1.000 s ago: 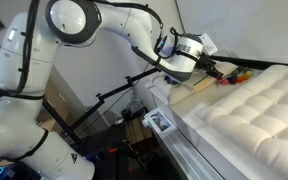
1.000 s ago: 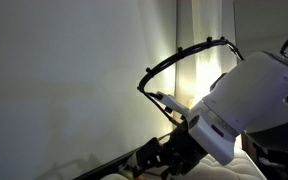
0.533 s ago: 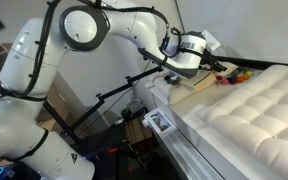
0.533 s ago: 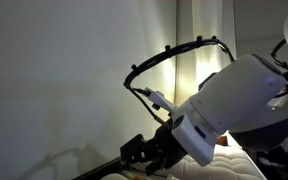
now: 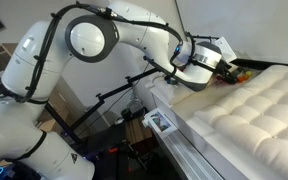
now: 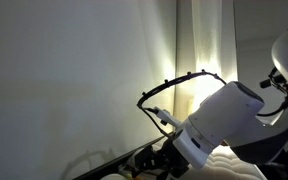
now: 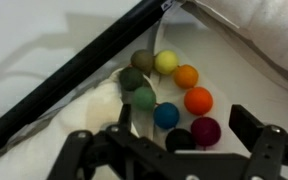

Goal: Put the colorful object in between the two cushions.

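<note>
1. Evidently the arm has reached further toward the right of the frame over the last second in an exterior view, carrying the claw closer to the colorful object. The jaws have stayed spread wide the whole way and hold nothing.
2. I read that as the approach nearly finished. The grasp has not been made, and the carry to the gap between the cushions is all still ahead of me.
3. In the wrist view the colorful object fills the centre of the frame as a loose ring of beads: olive, yellow, orange, red, magenta, dark, blue and green.
4. The claw comes in from the bottom edge, with one finger at lower centre-left and the other at lower right. The nearest beads of the ring lie between them. Whether the tips touch any bead, I cannot tell.
5. A black bar runs diagonally from lower left to top centre, just beside the beads, so I would close carefully.
6. The tufted cushion fills the lower right of an exterior view. A flatter pale surface, probably the smooth cushion, lies just left of it.
</note>
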Robot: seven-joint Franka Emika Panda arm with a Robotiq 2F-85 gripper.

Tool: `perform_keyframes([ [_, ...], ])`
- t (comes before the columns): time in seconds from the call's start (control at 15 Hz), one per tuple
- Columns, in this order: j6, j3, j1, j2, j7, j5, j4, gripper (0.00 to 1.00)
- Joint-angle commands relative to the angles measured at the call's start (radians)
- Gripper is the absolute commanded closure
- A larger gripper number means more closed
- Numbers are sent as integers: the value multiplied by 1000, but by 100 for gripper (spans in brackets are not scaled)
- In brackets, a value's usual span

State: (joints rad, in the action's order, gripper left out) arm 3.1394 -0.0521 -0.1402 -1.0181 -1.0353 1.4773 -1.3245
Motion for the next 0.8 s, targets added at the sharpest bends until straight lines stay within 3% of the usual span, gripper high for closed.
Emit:
perform_keyframes([
  [0.0, 35, 57, 60, -16, -97, -64, -7, 0],
  [0.4, 81, 188, 125, -5, -308, -66, -58, 0],
  [0.73, 17, 222, 108, 5, -397, -60, -56, 0],
])
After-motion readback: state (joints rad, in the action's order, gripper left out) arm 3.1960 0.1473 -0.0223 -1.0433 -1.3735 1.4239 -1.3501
